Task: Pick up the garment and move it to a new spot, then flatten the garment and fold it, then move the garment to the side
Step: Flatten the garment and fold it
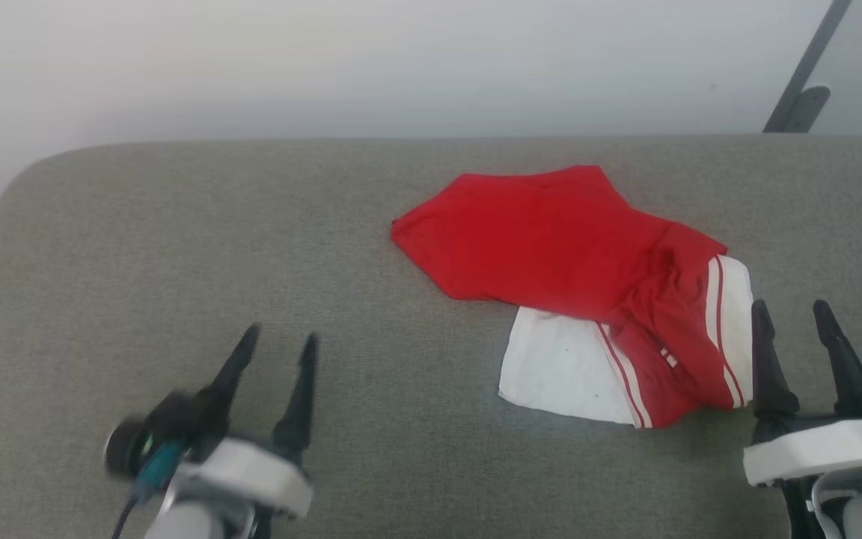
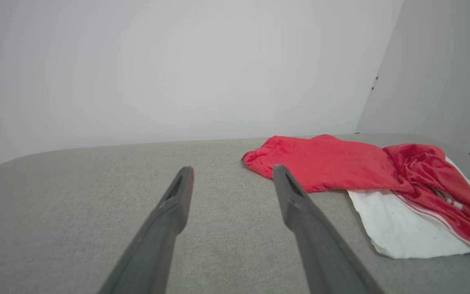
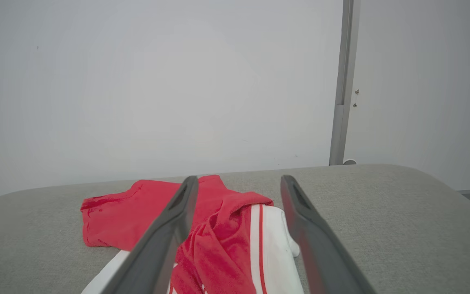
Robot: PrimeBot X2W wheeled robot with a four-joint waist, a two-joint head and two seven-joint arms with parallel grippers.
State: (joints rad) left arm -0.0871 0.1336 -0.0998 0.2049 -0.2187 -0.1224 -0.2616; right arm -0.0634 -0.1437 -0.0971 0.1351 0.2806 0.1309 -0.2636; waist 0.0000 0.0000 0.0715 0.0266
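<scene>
The red garment [image 1: 551,247] lies in a bunched heap on the right half of the grey soft top [image 1: 176,247]. Its red part spreads toward the far side. A white sleeve [image 1: 562,367] pokes out on the near side, and part of the cloth is folded over itself.

The left claw [image 1: 282,333] hangs well above the top on the near left, well apart from the garment. Its two dark fingers stand wide apart and hold nothing. The right claw [image 1: 790,305] is on the near right, just beside the garment's right edge. Its fingers are wide apart too, and they hold nothing.

It looks like the job is at its very start. The garment is not picked up, not flat, not folded and not put to the side. All of that is left to do.

There is lots of bare room on the left and in the middle, so that looks like a good new spot. The far edge of the top is close behind the garment, with the wall [image 1: 401,60] past it. A dark pole [image 1: 805,75] stands at the far right.
</scene>
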